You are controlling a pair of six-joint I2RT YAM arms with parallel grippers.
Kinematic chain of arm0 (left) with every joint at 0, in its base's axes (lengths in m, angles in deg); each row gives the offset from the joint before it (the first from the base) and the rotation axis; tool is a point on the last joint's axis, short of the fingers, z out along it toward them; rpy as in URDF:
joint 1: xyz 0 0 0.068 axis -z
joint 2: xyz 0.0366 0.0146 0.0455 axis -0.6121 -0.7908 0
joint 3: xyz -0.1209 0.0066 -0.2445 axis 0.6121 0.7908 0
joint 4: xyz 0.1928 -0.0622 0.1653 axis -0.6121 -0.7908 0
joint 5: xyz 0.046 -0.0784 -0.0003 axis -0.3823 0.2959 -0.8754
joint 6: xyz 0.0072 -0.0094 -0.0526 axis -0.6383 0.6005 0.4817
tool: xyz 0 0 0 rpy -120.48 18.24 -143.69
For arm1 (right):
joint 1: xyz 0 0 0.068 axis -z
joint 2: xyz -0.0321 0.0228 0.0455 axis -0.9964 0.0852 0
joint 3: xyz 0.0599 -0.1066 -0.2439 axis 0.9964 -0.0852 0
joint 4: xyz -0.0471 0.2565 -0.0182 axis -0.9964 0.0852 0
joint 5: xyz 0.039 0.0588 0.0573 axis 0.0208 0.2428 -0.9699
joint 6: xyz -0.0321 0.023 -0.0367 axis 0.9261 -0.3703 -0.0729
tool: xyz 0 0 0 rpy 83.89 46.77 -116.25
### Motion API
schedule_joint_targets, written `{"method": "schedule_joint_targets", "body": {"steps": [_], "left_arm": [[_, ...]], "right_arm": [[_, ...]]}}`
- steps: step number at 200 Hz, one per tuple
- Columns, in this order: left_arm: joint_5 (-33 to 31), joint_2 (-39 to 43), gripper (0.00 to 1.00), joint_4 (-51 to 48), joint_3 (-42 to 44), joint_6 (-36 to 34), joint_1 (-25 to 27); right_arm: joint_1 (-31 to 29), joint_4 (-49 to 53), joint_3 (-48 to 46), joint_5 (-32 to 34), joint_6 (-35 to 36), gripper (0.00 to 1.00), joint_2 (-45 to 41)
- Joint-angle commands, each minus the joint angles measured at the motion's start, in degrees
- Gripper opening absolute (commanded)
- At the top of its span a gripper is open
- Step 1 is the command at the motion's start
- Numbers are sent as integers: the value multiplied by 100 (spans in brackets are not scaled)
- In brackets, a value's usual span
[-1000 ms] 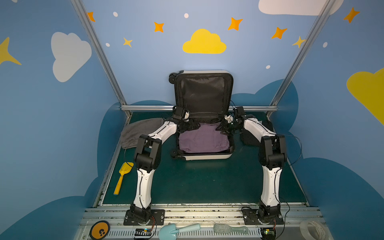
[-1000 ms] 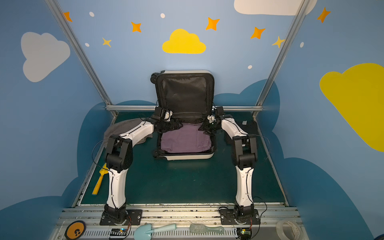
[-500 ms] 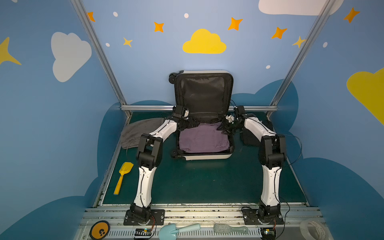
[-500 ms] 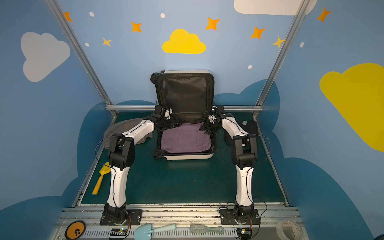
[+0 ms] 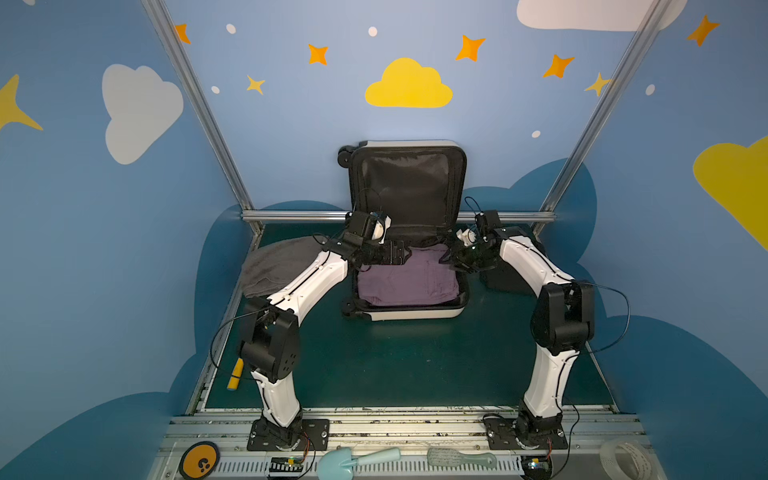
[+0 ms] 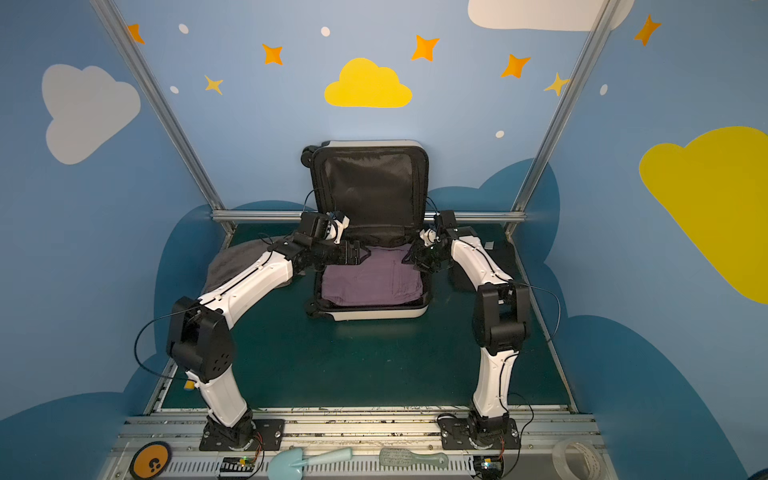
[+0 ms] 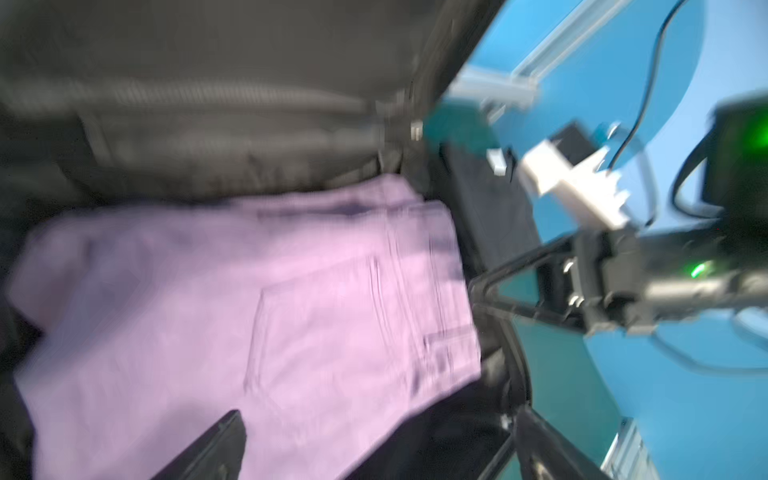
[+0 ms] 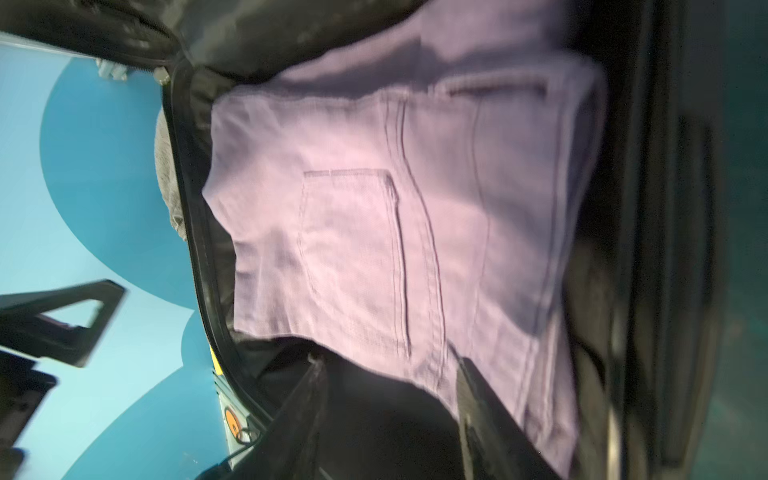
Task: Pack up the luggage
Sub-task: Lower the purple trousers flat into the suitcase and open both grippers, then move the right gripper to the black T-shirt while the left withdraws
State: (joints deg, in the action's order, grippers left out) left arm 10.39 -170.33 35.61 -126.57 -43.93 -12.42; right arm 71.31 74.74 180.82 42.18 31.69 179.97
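Both stand open and empty: I see my left gripper (image 5: 405,252) and right gripper (image 5: 449,258) over the purple trousers (image 5: 409,283) inside the luggage (image 5: 415,314).

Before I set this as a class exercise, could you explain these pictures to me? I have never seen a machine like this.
It is a two-armed robot fixed to a green table, and each arm ends in a gripper. Two pictures look down on the whole scene from above. The other two come from cameras on the wrists, so they look close and blurry. An open suitcase lies in the middle with its lid standing up and folded purple trousers inside. A grey cloth lies beside it on the table. The left gripper and the right gripper hang over the trousers, both open and holding nothing.
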Motion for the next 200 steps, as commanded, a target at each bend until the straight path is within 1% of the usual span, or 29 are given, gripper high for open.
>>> {"method": "schedule_joint_targets", "body": {"steps": [1, 17, 21, 31, 56, 80, 136, 163, 182, 200], "left_arm": [[-147, -1, 100, -61, 612, -89, 20], [-142, 28, 100, 29, 913, -81, 63], [-324, 28, 100, 47, 970, -85, 78], [-407, 10, 100, 80, 1091, -97, 91], [-493, -59, 100, 83, 1212, -145, 96], [-513, -106, 100, 34, 1170, -218, 98], [-503, 152, 100, -28, 725, -296, 88], [-484, 316, 100, -77, 461, -325, 73], [-494, 482, 100, -63, 379, -332, 62], [-515, 692, 100, -17, 381, -333, 45]], "right_arm": [[-68, -162, -508, 139, -26, 50, -70], [-119, -256, -671, 172, -84, 51, -20], [-130, -259, -680, 210, -85, 51, 8], [-161, -225, -655, 303, -120, 51, 98], [-202, 121, -337, 495, -127, 51, 396], [-211, 519, 34, 477, -50, 50, 625], [-163, 853, 498, 491, 33, 52, 222], [-123, 998, 666, 508, 65, 54, -24], [-57, 1043, 668, 553, 56, 58, -243], [28, 1048, 630, 602, 21, 64, -477]]}}
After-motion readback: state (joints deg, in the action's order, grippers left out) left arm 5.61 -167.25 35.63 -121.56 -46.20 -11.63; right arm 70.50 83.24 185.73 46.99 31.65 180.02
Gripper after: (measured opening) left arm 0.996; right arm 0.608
